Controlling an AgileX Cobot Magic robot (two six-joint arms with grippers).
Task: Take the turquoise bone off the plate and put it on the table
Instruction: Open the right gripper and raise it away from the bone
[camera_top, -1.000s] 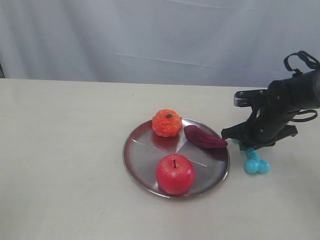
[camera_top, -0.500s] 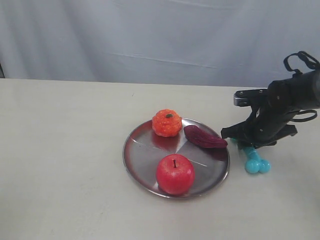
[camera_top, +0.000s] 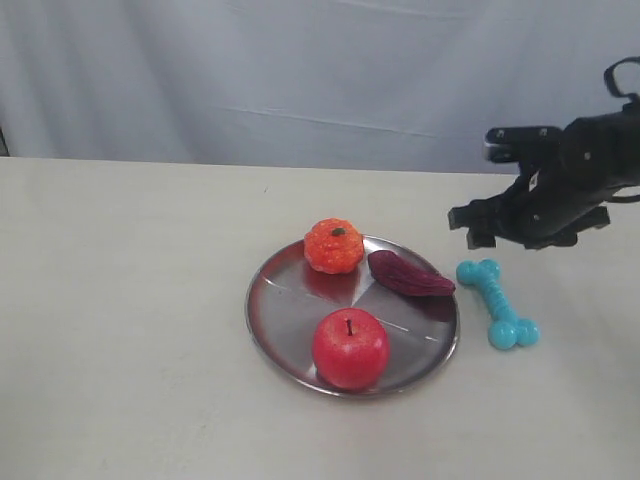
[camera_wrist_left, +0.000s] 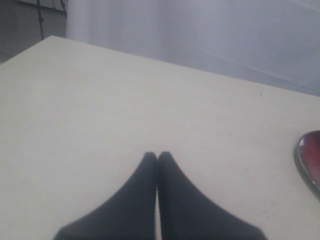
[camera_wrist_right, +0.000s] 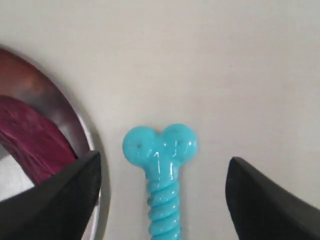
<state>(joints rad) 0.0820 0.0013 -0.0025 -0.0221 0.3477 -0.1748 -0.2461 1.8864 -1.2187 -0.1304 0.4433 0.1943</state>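
Soft light, blurry fingers

Bright, diffuse light fell on the cream-beige table top; shadows under the small turquoise rubber bone were faint. The round shiny silver metal plate mirrored red, without harsh glare. Close up, the black fingers of the left gripper and right gripper were soft-edged.

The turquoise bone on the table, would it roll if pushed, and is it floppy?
The turquoise bone probably won't roll far: its knobbed ends are wider than the shaft and it lies flat on the table. The glossy, spiral-ribbed shaft suggests moulded rubber or plastic, likely light and holding its shape, with ribs that should help grip.
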